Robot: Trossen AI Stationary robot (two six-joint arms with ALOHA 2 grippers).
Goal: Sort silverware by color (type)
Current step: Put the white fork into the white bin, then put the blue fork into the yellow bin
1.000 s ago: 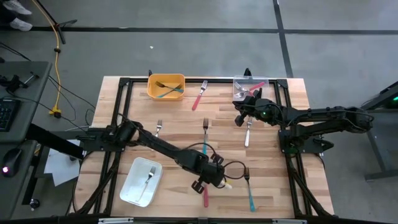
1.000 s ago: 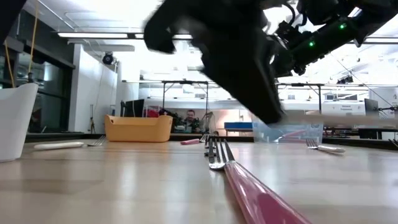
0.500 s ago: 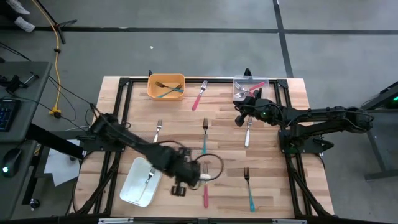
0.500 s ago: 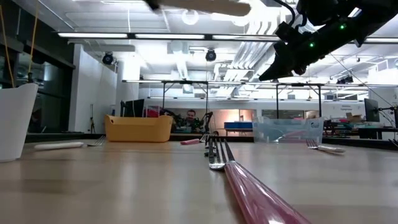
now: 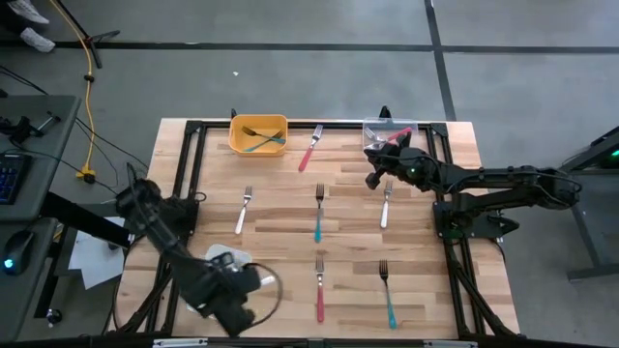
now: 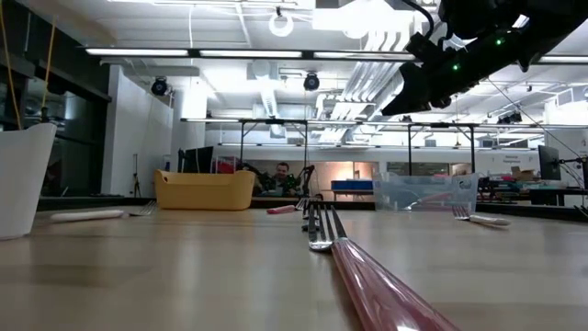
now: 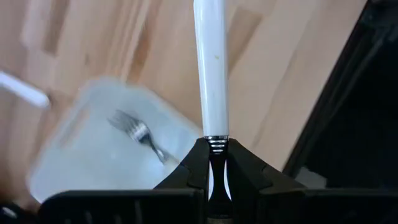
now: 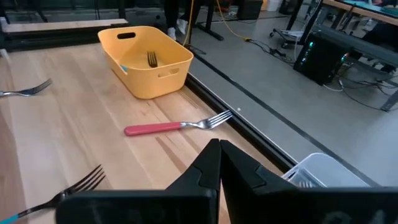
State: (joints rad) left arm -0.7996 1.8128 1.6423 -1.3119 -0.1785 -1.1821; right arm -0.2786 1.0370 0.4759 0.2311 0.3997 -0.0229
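Left gripper (image 7: 217, 163) pinches white-handled fork (image 7: 209, 68) above white tray (image 7: 93, 155).

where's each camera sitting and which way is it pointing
High: overhead, straight down on the table; both arms show.
Low: table height, facing the room; right arm overhead.
Left wrist: above the white tray; left gripper holding a white-handled fork.
Right wrist: right gripper shut, facing the yellow bin, shared with high.

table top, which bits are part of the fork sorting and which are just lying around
Part of the job:
- white-handled fork gripped by left gripper
- white tray, one fork inside
- yellow bin
- clear bin
- loose forks on the table, such as the red-handled fork

Just lying about:
- yellow cable on the floor
- keyboard on the side desk
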